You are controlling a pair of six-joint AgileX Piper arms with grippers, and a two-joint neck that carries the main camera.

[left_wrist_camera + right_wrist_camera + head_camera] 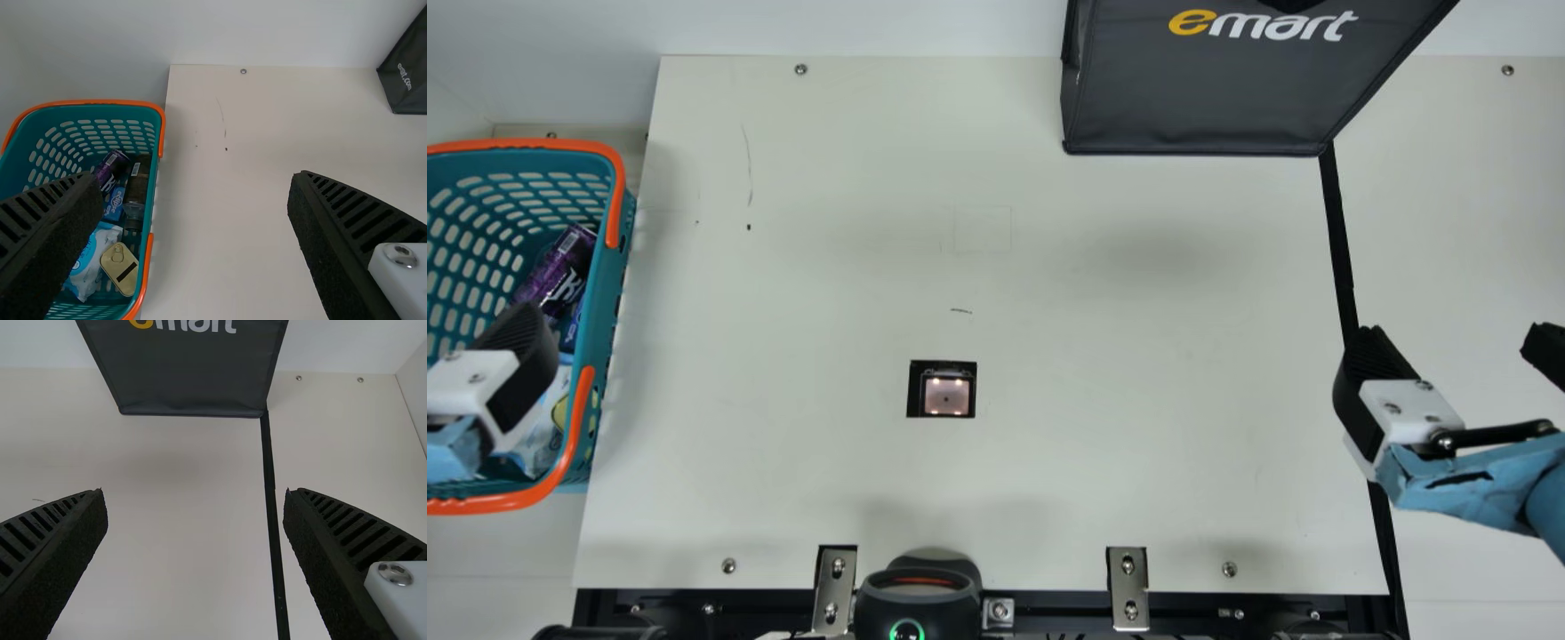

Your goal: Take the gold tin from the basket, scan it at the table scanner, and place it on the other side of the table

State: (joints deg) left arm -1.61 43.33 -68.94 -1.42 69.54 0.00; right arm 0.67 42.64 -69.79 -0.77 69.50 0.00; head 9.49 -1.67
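Beside the cream bench [827, 267] at the main view's left, inside a teal perforated plastic basket [607, 298] with orange handles, lies the gold metal tin [120, 269], flat and round-cornered, alongside a white-and-blue soft packet [92, 263]. The left tool [489, 382], jaws wide, is above the basket. The right tool [1456, 336], also wide, is at the right. A square table scanner [947, 396] sits between both tools.
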